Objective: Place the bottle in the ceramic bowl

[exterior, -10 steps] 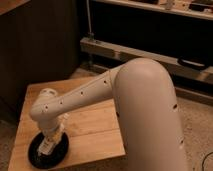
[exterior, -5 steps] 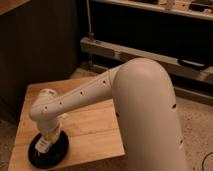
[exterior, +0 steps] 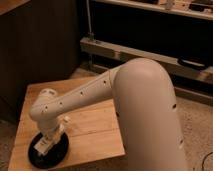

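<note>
The ceramic bowl (exterior: 61,150) is a shallow glossy black dish on the front left corner of the wooden table (exterior: 92,131). My gripper (exterior: 48,140) points down from the white arm (exterior: 75,97) and hangs right over the bowl, its tip inside the rim's outline. A small whitish piece at that tip, low over the dish, looks like the bottle (exterior: 43,145). I cannot separate it clearly from the gripper's own pale parts, nor tell whether it rests on the bowl.
The table's front edge runs just below the bowl and its left edge is close by. The arm's large white shoulder (exterior: 147,115) fills the right foreground. A dark cabinet stands behind on the left, and metal shelving rails (exterior: 150,52) cross the back.
</note>
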### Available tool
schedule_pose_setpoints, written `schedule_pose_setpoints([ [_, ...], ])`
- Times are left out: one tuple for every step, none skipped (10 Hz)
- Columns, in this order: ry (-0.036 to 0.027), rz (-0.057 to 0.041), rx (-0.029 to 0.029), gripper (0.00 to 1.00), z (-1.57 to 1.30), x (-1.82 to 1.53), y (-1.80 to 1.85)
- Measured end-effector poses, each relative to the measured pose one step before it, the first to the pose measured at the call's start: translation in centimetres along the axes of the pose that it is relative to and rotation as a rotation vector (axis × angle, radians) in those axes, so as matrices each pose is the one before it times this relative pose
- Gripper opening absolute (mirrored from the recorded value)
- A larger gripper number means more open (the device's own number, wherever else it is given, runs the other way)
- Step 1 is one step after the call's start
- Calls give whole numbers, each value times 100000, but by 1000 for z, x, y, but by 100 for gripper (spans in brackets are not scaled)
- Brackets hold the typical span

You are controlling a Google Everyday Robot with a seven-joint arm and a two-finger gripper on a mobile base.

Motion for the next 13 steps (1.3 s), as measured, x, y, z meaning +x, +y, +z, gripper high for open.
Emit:
schedule_pose_setpoints([
  [23, 53, 13, 51, -8, 29, 7],
  [-20, -48, 24, 51, -3, -30, -23],
  [30, 38, 1, 51, -8, 27, 12],
  [-16, -9, -10, 51, 8, -11, -2],
  [8, 4, -1, 51, 0, 7, 5],
  [-5, -11, -10, 50, 5, -6, 0],
  [5, 8, 3, 43, -2, 6, 2],
  [5, 6, 0, 34, 2, 2, 0],
  [-2, -4, -4, 29, -1, -3, 1],
  [-2, -4, 2, 30, 0, -2, -1],
  [4, 9, 4, 36, -2, 3, 0],
  [-1, -5, -8, 46, 2, -3, 2],
  [1, 4, 11, 56, -3, 2, -3],
])
